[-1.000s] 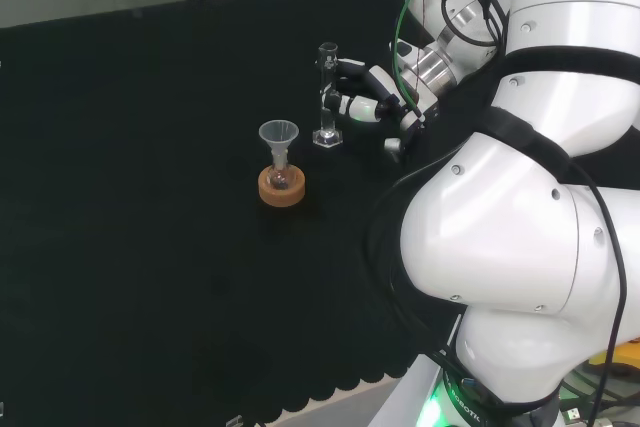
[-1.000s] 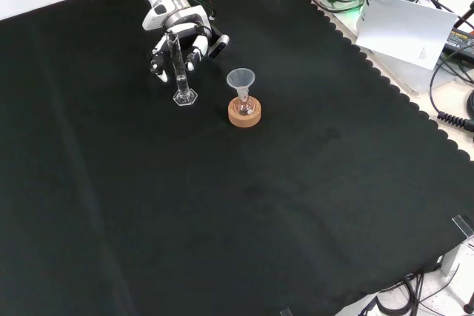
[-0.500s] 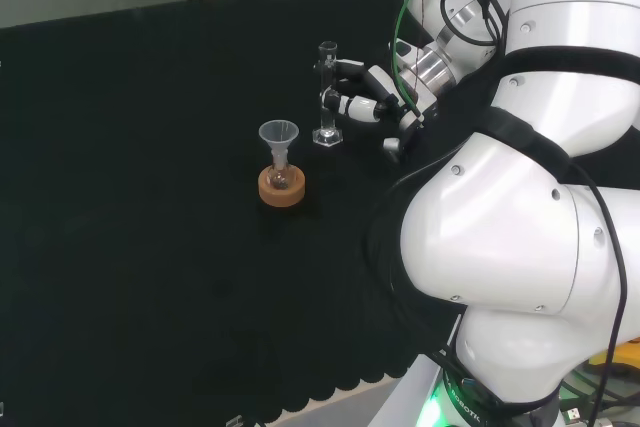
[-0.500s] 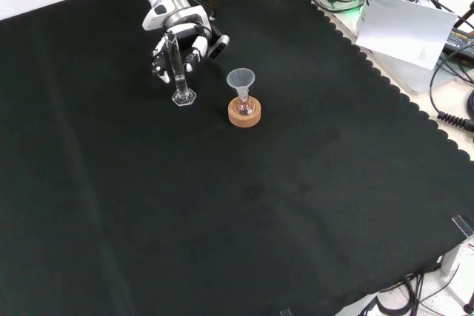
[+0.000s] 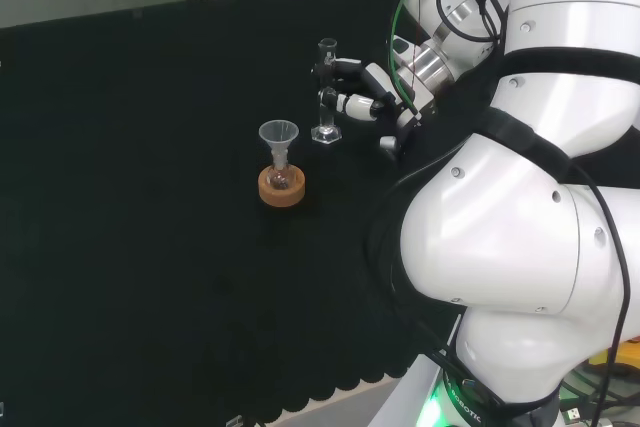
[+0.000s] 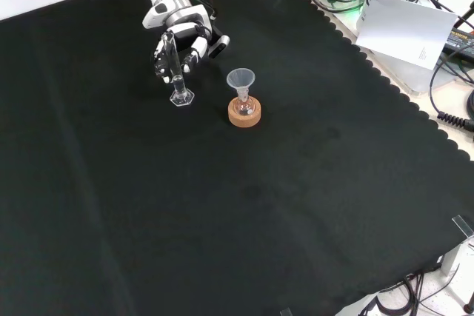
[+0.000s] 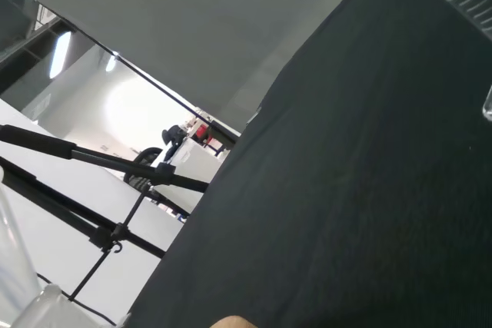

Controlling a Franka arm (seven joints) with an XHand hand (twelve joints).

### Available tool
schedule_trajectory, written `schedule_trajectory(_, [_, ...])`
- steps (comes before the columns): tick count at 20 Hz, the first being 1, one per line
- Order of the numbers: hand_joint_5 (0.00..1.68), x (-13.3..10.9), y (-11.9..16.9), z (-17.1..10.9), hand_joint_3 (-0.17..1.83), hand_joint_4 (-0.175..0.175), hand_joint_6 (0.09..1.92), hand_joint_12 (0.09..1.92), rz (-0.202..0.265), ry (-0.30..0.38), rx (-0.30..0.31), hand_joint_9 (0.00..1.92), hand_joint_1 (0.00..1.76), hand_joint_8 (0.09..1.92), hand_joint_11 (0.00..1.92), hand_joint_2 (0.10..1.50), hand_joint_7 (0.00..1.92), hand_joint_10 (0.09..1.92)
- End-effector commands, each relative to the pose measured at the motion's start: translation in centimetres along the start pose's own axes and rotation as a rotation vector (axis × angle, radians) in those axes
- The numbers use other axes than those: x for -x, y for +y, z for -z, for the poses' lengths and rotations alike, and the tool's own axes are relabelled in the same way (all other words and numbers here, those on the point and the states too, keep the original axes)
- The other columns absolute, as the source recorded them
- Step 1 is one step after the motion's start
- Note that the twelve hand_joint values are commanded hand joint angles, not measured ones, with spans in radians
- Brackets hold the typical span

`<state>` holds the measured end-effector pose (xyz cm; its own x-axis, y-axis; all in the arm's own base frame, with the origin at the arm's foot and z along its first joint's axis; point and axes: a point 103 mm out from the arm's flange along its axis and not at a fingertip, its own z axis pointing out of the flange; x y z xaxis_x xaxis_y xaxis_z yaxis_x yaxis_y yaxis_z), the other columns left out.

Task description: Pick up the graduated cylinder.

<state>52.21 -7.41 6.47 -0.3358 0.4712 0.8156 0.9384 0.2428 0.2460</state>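
Since a second ago the hand (image 6: 180, 48) has drawn its fingers round the upright graduated cylinder (image 6: 178, 79), which has shifted slightly and stands just left of the cork-ringed flask (image 6: 244, 112) in the front view.

In the head view, the tall clear glass graduated cylinder (image 5: 325, 92) stands upright on the black cloth-covered tabletop (image 5: 150, 197), farther off and slightly to the right of the round cork ring stand (image 5: 281, 187). A small clear round flask (image 5: 281, 177) sits in that stand, and a clear funnel (image 5: 279, 137) rests in the flask's neck. The black and white hand (image 5: 362, 92) is just to the right of the cylinder, its fingers curled around the tube.

In the front view, the cylinder (image 6: 176, 72) stands left of and slightly above the cork stand (image 6: 244, 114). The hand (image 6: 181, 42) comes down from the top, directly behind the cylinder's upper part.
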Motion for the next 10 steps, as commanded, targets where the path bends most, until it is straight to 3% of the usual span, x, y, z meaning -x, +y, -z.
schedule_trajectory(1, [0.83,-0.4,0.2,0.2,-0.17,-0.042,0.57,0.96,0.004,-0.027,0.014,1.1,1.18,0.66,0.96,1.31,0.75,0.29])
schedule_trajectory(5, [0.88,-0.9,0.3,0.6,-0.17,-0.045,0.6,0.92,-0.004,-0.057,0.021,1.15,1.21,0.65,1.0,1.32,0.82,0.27])
schedule_trajectory(7, [0.85,-1.1,0.4,1.0,-0.08,-0.13,1.0,0.9,-0.012,-0.06,0.024,1.19,1.16,0.64,1.02,1.25,0.9,0.26])
schedule_trajectory(10, [0.84,-1.5,0.5,1.9,-0.01,-0.171,1.18,0.88,-0.012,-0.078,0.017,1.25,1.22,1.1,1.06,1.19,0.88,0.24])
